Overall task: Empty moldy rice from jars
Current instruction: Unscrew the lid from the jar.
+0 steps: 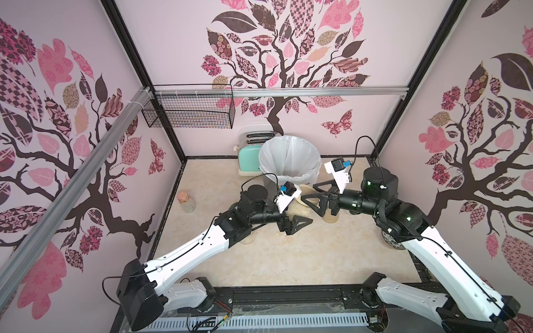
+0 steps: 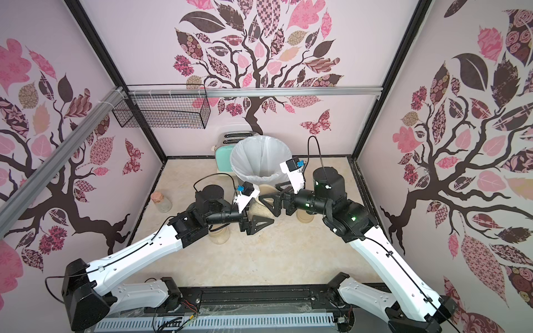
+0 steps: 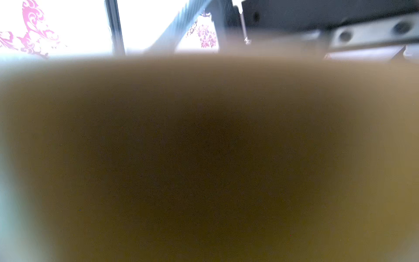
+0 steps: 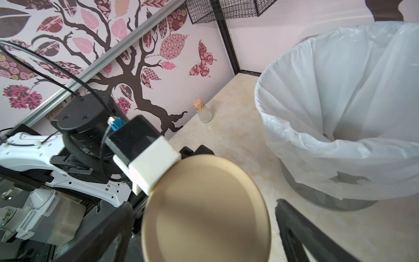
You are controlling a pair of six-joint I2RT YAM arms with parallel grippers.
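Lid fills the near part of your right wrist view, flat beige face turned at the camera. Your right gripper stands wide open around it, one black finger on each side of the rim, and holds nothing. I can't tell whether the pads touch the rim yet.

Left wrist view is only beige blur, something pressed right up to the lens. From both top views I judge that your left gripper is clamped on the jar. It holds the jar tipped up just on the robot's side of the bin, lid end toward the right gripper. Only one left finger shows.

Moldy rice shows through the glass, all inside the jar.

Step in hand is lid removal on this jar, with no pour begun.

For the next move, close the right jaws square on the lid rim and twist it off. Keep the left grip firm so the glass doesn't turn with it. Then carry the mouth over the bin before tipping.

A second jar and a third jar stand farther out from the bin than the held one, each partly under an arm.
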